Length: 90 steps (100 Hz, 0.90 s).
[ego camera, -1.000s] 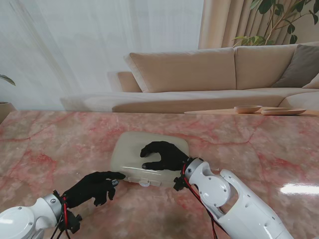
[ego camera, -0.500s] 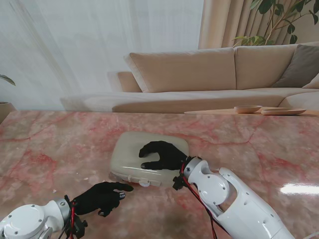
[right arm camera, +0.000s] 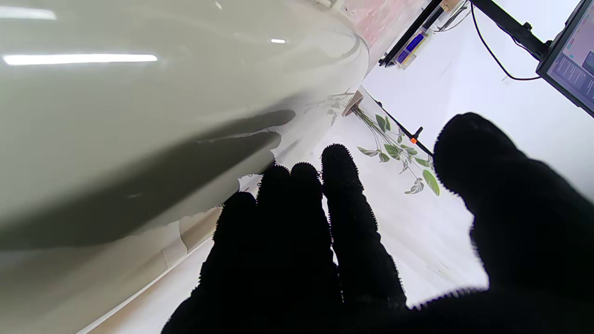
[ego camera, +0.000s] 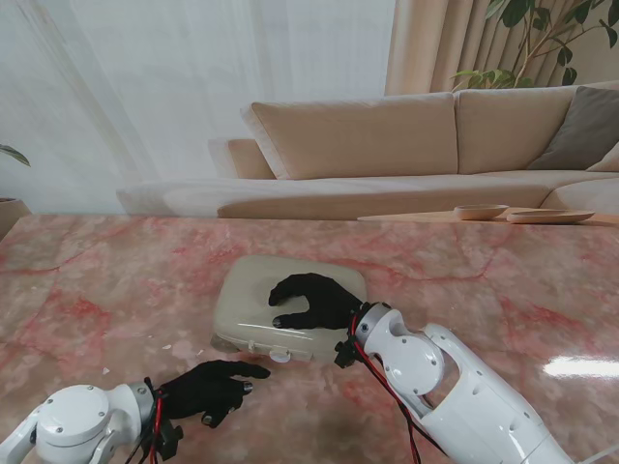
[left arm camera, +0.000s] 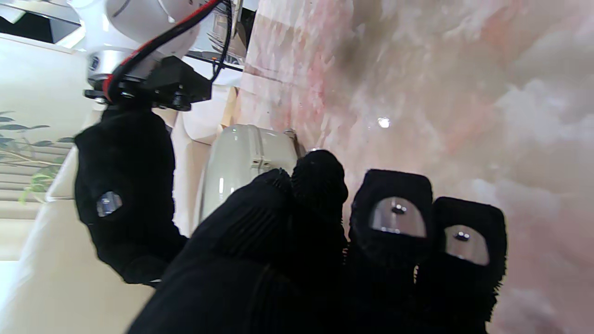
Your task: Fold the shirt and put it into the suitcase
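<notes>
A pale grey-green suitcase [ego camera: 253, 288] lies shut on the marble table [ego camera: 106, 280], lid up; the wrist views also show the suitcase shell [left arm camera: 241, 162] [right arm camera: 139, 93]. My right hand [ego camera: 311, 300] is on edge over the lid near its right side, little finger side down, fingers spread and holding nothing; its gloved fingers [right arm camera: 325, 232] point along the shell. My left hand [ego camera: 215, 387] hovers nearer to me than the suitcase's front edge, apart from it, index finger stretched out, the others loosely curled [left arm camera: 394, 222], empty. No shirt shows in any view.
A small round fitting [ego camera: 280, 356] sticks out of the suitcase's front edge. Beyond the table stand a beige sofa [ego camera: 387, 145] and a low wooden board with bowls [ego camera: 481, 211]. Bare marble lies on both sides of the suitcase.
My left hand has drawn back from the suitcase's front left corner toward me and slightly right. The right hand and the suitcase have stayed put.
</notes>
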### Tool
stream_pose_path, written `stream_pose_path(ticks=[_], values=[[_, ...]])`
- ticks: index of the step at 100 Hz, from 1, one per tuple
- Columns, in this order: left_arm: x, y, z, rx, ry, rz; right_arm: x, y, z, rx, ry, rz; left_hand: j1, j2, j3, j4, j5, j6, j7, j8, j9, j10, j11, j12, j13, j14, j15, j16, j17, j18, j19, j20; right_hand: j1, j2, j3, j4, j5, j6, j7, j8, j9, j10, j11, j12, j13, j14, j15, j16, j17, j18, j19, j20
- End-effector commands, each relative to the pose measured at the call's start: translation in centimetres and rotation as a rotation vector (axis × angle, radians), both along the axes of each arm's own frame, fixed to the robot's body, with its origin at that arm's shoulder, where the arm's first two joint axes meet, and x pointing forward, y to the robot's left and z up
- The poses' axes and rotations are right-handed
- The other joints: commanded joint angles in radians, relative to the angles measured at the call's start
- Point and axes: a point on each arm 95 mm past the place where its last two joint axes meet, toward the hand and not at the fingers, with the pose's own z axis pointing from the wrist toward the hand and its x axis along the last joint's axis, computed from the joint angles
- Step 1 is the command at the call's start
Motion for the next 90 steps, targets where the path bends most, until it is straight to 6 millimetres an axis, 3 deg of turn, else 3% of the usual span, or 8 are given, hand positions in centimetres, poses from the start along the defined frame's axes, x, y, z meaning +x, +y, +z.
stream_pose_path(ticks=[1, 41, 90], values=[[-0.1, -0.1, -0.7, 0.005, 0.027, 0.003, -1.8, -1.4, -5.4, -0.096, 0.15, -0.008, -0.015, -0.013, 0.024, 0.04, -0.031, -0.021, -0.021, -0.018, 0.024, -0.043, 0.044, -0.006, 0.045, -0.042, 0.076, -0.012, 0.036, -0.031, 0.166, -0.009, -0.009, -0.005, 0.02, 0.036, -0.017, -0.028, 0.015, 0.015, -0.003, 0.112, 0.029, 0.006, 0.04, 0.188, 0.046, -0.011, 0.093, 0.295, 0.111, -0.018], [0.7, -1.2, -2.3, -0.011, 0.089, 0.039, -1.7, -1.4, -5.6, -0.101, 0.162, -0.003, -0.002, 0.003, 0.006, 0.021, -0.066, -0.01, -0.045, -0.03, 0.008, -0.033, 0.041, -0.006, 0.038, -0.041, 0.077, -0.004, 0.037, -0.032, 0.17, -0.009, 0.006, 0.008, 0.0, 0.038, -0.02, -0.009, 0.015, 0.013, -0.009, 0.129, 0.03, 0.005, 0.033, 0.201, 0.049, -0.009, 0.086, 0.304, 0.107, -0.019], [1.3, -2.1, -3.5, -0.052, 0.132, 0.125, -1.7, -1.4, -5.9, -0.104, 0.17, 0.003, 0.01, 0.008, -0.01, 0.011, -0.071, -0.07, -0.056, -0.039, 0.008, -0.024, 0.047, -0.003, 0.04, -0.041, 0.086, 0.005, 0.043, -0.033, 0.18, -0.004, -0.005, -0.001, 0.008, 0.038, -0.012, -0.017, 0.013, 0.013, 0.001, 0.124, 0.028, 0.005, 0.04, 0.201, 0.054, -0.007, 0.09, 0.306, 0.114, -0.015]])
